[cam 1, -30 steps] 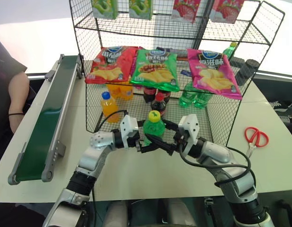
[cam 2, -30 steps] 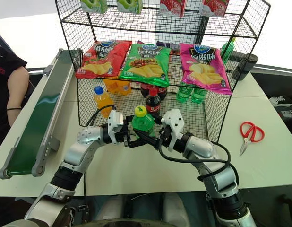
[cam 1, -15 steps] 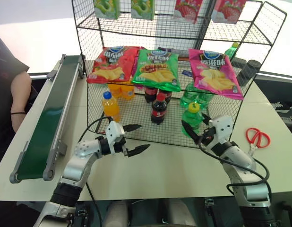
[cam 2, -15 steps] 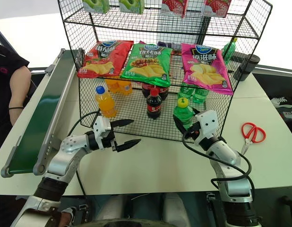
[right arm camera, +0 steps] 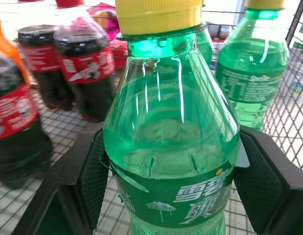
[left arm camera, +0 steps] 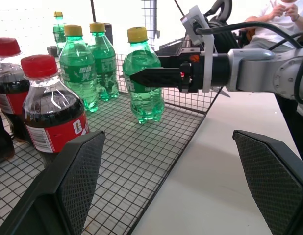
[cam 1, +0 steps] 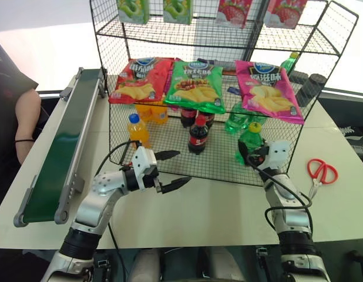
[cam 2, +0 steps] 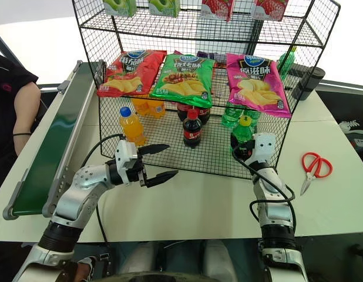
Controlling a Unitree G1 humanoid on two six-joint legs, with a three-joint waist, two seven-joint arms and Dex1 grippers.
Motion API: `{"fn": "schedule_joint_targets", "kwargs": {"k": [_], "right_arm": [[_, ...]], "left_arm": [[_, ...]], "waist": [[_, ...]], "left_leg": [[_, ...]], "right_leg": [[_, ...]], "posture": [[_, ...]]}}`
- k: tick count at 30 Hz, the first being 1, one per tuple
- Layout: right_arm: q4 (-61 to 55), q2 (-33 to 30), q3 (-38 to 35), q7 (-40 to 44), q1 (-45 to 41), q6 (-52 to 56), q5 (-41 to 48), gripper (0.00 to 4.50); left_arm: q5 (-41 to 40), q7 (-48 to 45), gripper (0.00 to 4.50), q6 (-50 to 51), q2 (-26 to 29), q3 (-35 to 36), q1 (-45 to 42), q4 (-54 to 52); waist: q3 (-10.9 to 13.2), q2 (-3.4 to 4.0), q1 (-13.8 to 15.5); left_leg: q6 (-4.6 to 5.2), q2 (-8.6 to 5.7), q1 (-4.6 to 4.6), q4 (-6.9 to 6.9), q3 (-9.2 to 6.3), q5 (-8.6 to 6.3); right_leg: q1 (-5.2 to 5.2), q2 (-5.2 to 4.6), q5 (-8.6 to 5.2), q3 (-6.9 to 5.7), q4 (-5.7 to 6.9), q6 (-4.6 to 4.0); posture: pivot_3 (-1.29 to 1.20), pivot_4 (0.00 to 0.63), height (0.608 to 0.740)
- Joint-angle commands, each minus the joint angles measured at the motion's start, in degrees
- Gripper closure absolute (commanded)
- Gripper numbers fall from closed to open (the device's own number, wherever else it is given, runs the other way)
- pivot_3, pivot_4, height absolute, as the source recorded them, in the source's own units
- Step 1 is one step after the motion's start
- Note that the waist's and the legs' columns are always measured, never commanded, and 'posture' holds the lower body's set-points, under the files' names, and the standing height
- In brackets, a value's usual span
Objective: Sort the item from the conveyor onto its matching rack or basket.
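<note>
The green soda bottle (right arm camera: 171,147) is held upright, clenched in the right claw (cam 1: 255,154), over the bottom tier of the wire rack (cam 1: 322,70), just in front of two matching green bottles (left arm camera: 90,66). The left claw (cam 1: 170,170) is spread wide and empty over the desk (cam 1: 217,211), farther away.

Left gripper (cam 1: 171,170) spread wide, pointing right; right gripper (cam 1: 247,154) clamped, pointing forward.

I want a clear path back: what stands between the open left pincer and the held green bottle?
Only bare white table and rack mesh edge, per the head views.
</note>
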Motion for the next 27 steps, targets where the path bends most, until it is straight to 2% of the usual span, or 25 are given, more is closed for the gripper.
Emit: {"fn": "schedule_joint_targets", "kwargs": {"k": [1,5,8,18,27], "right_arm": [[0.8,0.6,-2.4,-0.3,-2.6,-3.2,1.7,1.5],[1.5,1.1,-2.9,0.4,-2.7,-3.1,2.9,1.5],[-0.1,1.2,-2.9,0.5,-1.8,-2.4,3.2,0.05],[-14.3,-1.7,-1.1,0.3,7.6,0.1,-0.9,0.01],[-31.4,-7.5,0.5,5.3,17.4,6.8,0.0,0.01]], "left_arm": [[-0.7,0.2,0.05,0.1,0.1,0.1,-0.1,-2.6],[-0.5,0.4,0.05,0.2,-0.1,-0.2,0.0,-2.9],[-0.4,0.4,0.0,0.2,-0.3,-0.5,-0.1,-2.9],[-0.8,2.0,0.0,1.3,-0.6,1.0,0.0,-2.2],[1.2,5.0,0.0,0.3,2.7,4.9,1.1,1.3]], "waist": [[0.0,0.01,0.0],[0.0,0.01,0.0],[0.0,0.01,0.0],[0.0,0.08,0.2],[-0.1,0.11,0.3]], "left_leg": [[0.0,0.01,0.0,0.0,0.0,0.0],[0.0,0.02,0.01,0.0,0.0,0.0],[0.0,0.02,0.01,0.0,0.0,0.0],[0.0,0.03,0.03,0.0,0.0,0.0],[0.01,0.02,0.33,-0.05,-0.01,-0.01]], "right_leg": [[0.0,0.0,0.0,0.0,0.0,0.0],[0.01,-0.01,0.0,0.0,0.01,0.0],[0.01,-0.01,0.0,0.01,0.01,0.0],[0.04,-0.02,0.0,0.02,0.02,0.0],[0.27,0.0,-0.01,0.02,0.0,-0.01]], "posture": [[0.0,0.15,0.74],[0.0,0.15,0.74],[0.0,0.15,0.74],[0.0,0.15,0.74],[0.0,0.15,0.74]]}}
